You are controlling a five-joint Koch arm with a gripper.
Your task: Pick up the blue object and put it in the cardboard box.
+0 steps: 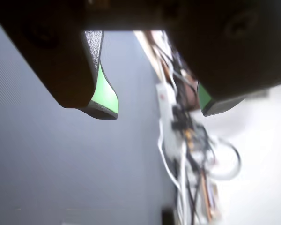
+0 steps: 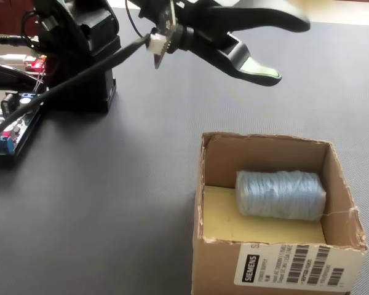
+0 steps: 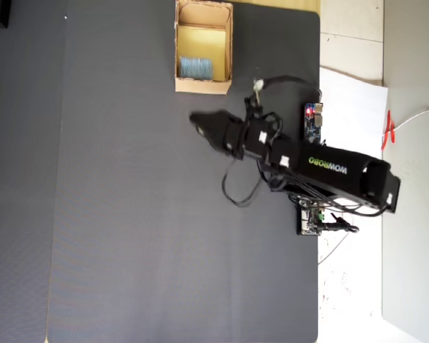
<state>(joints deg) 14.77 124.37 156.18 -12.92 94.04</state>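
Observation:
The pale blue object (image 2: 280, 194) lies on its side inside the cardboard box (image 2: 202, 184), against the box's far right part in the fixed view. The overhead view shows the blue object (image 3: 196, 68) in the lower half of the box (image 3: 202, 88) at the mat's top edge. My gripper (image 2: 286, 49) hovers above and behind the box, away from it. In the wrist view the gripper (image 1: 158, 111) is open, its green-padded fingers (image 1: 105, 96) wide apart with nothing between them. From overhead the gripper (image 3: 199, 123) points toward the left, just below the box.
The arm's black base (image 2: 77, 55) stands at the back left, with a circuit board (image 2: 6, 132) and cables beside it. Overhead, boards (image 3: 313, 121) and wires sit along the dark mat's right edge, next to white paper (image 3: 354, 107).

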